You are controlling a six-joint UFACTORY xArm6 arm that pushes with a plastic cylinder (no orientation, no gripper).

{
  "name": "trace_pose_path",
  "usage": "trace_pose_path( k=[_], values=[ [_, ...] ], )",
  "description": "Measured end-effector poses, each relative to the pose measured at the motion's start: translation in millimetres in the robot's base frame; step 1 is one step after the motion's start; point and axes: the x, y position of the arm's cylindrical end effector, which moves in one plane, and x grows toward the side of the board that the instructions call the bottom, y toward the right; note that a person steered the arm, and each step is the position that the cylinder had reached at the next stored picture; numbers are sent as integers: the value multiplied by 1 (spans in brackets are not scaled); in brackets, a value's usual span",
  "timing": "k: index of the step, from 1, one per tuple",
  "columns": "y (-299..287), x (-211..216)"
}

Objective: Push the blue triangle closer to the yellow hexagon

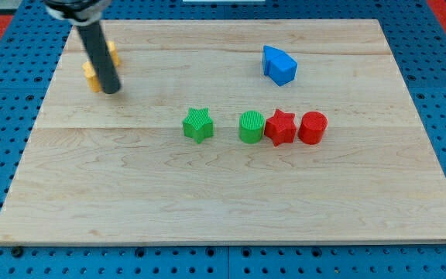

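The blue triangle block lies at the view's upper right of the wooden board. Two yellow blocks sit at the view's upper left, partly hidden behind my rod, so their shapes cannot be made out. My tip rests on the board right next to the nearer yellow block, at its lower right side, far to the left of the blue triangle.
A green star, a green cylinder, a red star and a red cylinder form a row across the board's middle. The board lies on a blue pegboard.
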Motion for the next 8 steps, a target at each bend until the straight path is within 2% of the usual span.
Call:
trace_pose_path(
  k=[2,3,4,6,7,8],
  values=[
    [222,29],
    [315,-17],
    [322,-48],
    [196,-63],
    [161,-67],
    [164,-89]
  ],
)
